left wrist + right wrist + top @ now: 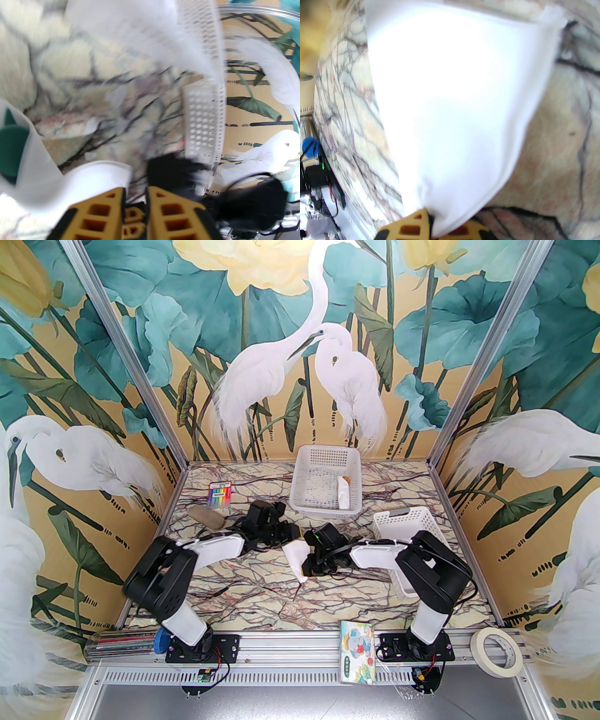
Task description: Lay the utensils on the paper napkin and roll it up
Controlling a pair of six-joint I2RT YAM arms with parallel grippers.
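The paper napkin [295, 556] lies mid-table, rolled into a loose white bundle that narrows toward its near end. In the left wrist view the napkin [77, 178] curls open at the left, and a dark teal-green utensil [9, 145] sits inside the fold. Which utensil it is I cannot tell. My right gripper [307, 568] is at the bundle's right side. In its wrist view the right gripper [433, 225] is shut on the napkin's [452, 105] lower edge. My left gripper [293, 531] hovers just behind the bundle. Its yellow fingers [103, 211] stand slightly apart with nothing between them, so the left gripper [135, 194] is open.
A white basket [328, 460] at the back holds a white paper roll with an orange tip [343, 491]. A second basket [412, 521] lies by the right arm. A crayon pack [219, 495] and a brown lump [206, 516] lie back left. A tissue pack [358, 652] and a tape roll [494, 652] rest on the front rail.
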